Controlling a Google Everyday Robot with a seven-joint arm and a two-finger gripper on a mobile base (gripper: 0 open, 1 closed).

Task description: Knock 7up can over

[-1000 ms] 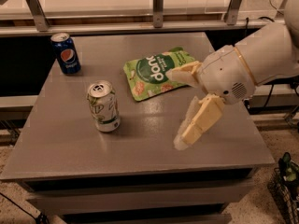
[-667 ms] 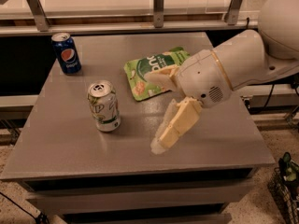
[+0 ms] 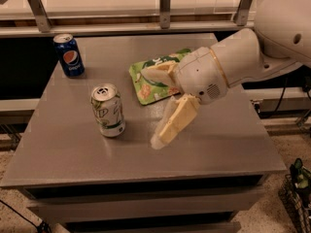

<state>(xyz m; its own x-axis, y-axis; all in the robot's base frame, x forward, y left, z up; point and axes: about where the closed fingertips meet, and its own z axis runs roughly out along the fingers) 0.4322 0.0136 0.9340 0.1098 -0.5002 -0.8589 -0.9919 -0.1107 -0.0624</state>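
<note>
The 7up can (image 3: 108, 110) stands upright on the grey table (image 3: 73, 149), left of centre; it is silver-white with green lettering and a pull-tab top. My gripper (image 3: 151, 107) is open and empty just to the right of the can, low over the table. One finger (image 3: 160, 73) reaches over the green bag and the other finger (image 3: 176, 123) points down-left at the tabletop. A small gap separates the fingertips from the can.
A dark blue Pepsi can (image 3: 69, 55) stands upright at the table's back left. A green snack bag (image 3: 148, 84) lies flat at the centre back, partly behind my gripper. A rail with metal posts (image 3: 165, 6) runs behind the table.
My gripper and arm have moved left across the table, from the right side toward the 7up can. The cans and the bag have not moved.
</note>
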